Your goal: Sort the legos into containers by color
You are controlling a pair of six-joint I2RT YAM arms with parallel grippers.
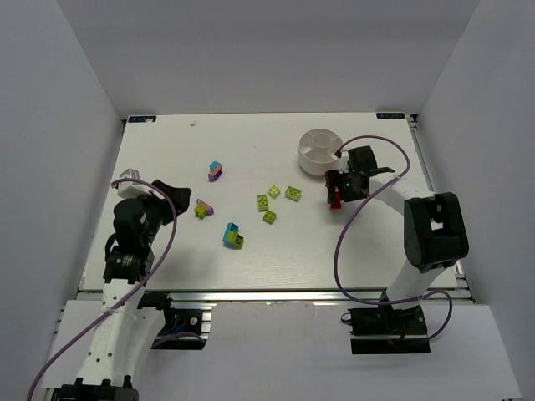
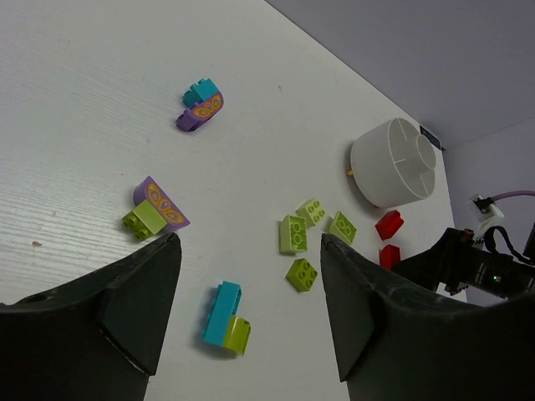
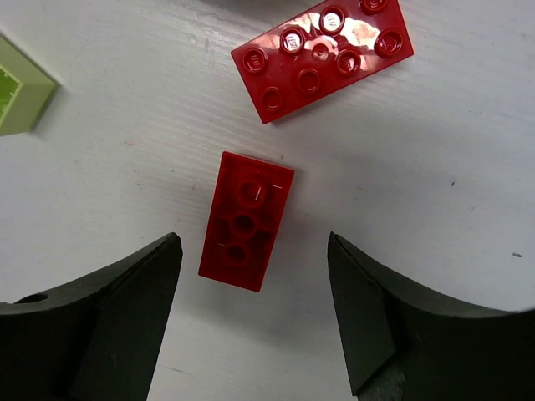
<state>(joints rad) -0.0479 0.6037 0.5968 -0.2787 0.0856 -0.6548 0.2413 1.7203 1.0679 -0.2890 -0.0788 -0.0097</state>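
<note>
On the white surface (image 1: 167,150), mid-frame: four green bricks (image 2: 292,234), three two-colour clumps (image 2: 226,316), two red bricks (image 3: 245,221), one dish (image 2: 376,171). Left fingers (image 2: 142,292) and right fingers (image 3: 125,301) stand apart, empty.

Red legos (image 3: 322,57) are shown in glossy moulded plastic, with bright highlights. The table (image 3: 468,209) is rendered as a white, matt, finely grained surface. The dish (image 2: 393,163) is seen as smooth white plastic, and the fingers (image 3: 100,326) of the right pincer (image 3: 252,246) as matt black.
</note>
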